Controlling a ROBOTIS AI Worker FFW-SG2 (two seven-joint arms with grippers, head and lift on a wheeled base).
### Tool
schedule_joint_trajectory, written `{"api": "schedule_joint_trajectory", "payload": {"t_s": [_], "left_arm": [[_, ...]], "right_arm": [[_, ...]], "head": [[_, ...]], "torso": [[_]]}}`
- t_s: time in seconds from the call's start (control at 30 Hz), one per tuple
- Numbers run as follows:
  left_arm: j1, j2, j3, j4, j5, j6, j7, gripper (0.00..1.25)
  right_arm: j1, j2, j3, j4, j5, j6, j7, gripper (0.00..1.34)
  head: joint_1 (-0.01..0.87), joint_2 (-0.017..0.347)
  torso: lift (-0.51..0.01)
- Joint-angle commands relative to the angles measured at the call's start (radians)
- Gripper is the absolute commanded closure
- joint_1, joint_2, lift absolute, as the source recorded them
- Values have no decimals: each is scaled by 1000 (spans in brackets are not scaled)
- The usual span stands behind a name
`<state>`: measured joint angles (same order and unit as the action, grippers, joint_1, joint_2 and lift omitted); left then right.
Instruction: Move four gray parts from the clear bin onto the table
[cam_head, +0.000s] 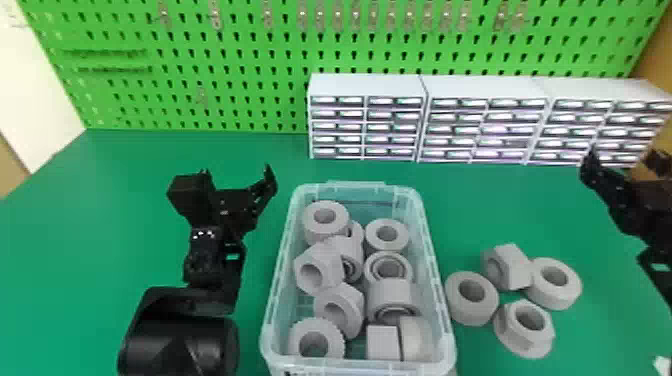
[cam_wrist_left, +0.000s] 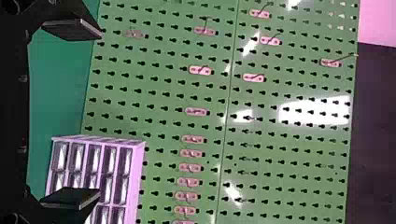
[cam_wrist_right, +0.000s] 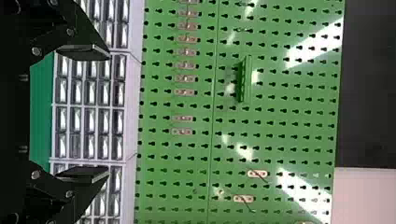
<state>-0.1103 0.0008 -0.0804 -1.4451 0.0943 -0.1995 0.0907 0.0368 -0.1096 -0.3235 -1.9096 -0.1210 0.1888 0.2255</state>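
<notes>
Because the task asks for four gray parts out of the clear bin (cam_head: 352, 187), the cluster on the green table (cam_head: 500, 205) looks like the full count: a thick ring (cam_head: 471, 316) just beside the bin's right wall, an angular nut (cam_head: 518, 268) on its side, a round collar (cam_head: 562, 298) that seems to touch it, and a flanged nut (cam_head: 522, 340) nearest the robot. That spot probably suits a short carry over the rim while keeping them separate from the gray pieces (cam_head: 325, 234) heaped inside.

The left gripper (cam_wrist_left: 99, 113) has its jaws spread on nothing, up at the bin's left; the right gripper (cam_wrist_right: 108, 113) is likewise spread and empty, beyond the cluster to the right. Held wide of the bin, both likely avoid knocking anything, and no further pick seems called for.
</notes>
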Motion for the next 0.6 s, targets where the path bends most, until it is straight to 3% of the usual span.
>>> {"api": "schedule_joint_trajectory", "payload": {"t_s": [0.0, 0.3, 0.43, 0.57], "left_arm": [[-2, -3, 2, -1, -2, -1, -5, 102], [-12, -3, 11, -9, -4, -1, -22, 102], [-31, -3, -6, -9, -16, 6, -39, 102], [-45, -3, -18, -9, -8, 48, -62, 102]], "right_arm": [[0, -10, 0, 0, -5, 0, 0, 398], [-14, -7, 17, 0, 11, -2, 0, 398], [-12, 7, -2, 0, 15, -2, 0, 398], [-11, -1, -3, 0, 17, -5, 0, 398]], "head": [[693, 72], [693, 72], [693, 72], [693, 72]], "torso": [[-52], [-52], [-52], [-52]]}}
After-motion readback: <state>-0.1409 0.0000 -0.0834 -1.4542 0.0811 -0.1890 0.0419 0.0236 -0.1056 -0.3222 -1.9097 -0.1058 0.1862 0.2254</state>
